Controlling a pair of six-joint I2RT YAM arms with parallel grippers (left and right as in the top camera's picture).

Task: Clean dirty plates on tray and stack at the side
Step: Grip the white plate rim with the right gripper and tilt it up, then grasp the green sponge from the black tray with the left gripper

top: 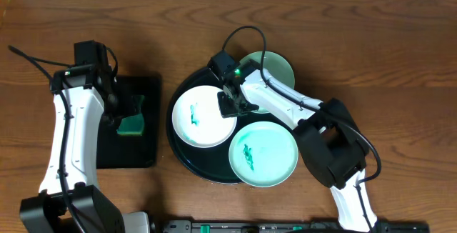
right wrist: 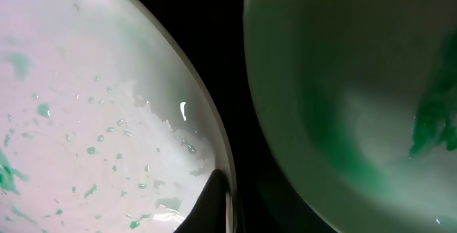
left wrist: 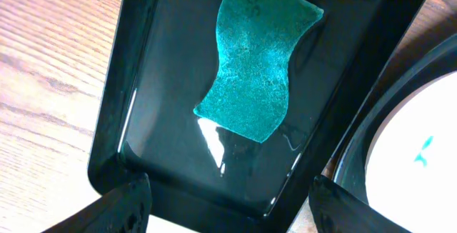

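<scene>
half of this was hard to see

right gripper (top: 230, 106) was pinched on the white plate's (top: 194, 116) rim on the round tray (top: 207, 163), only one finger (right wrist: 211, 206) showing. back turquoise plate (top: 278, 72) sat partly under the right arm (top: 285, 106). left gripper (left wrist: 228, 211) hung wide apart over the sponge (left wrist: 257, 61); its faint lettering i couldn't read.

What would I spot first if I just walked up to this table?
A white plate and two turquoise plates, all smeared green, sit on the big round tray in the middle. The right gripper nips the white plate's rim. At the left, a green sponge lies in a small tray under the open left gripper.
</scene>
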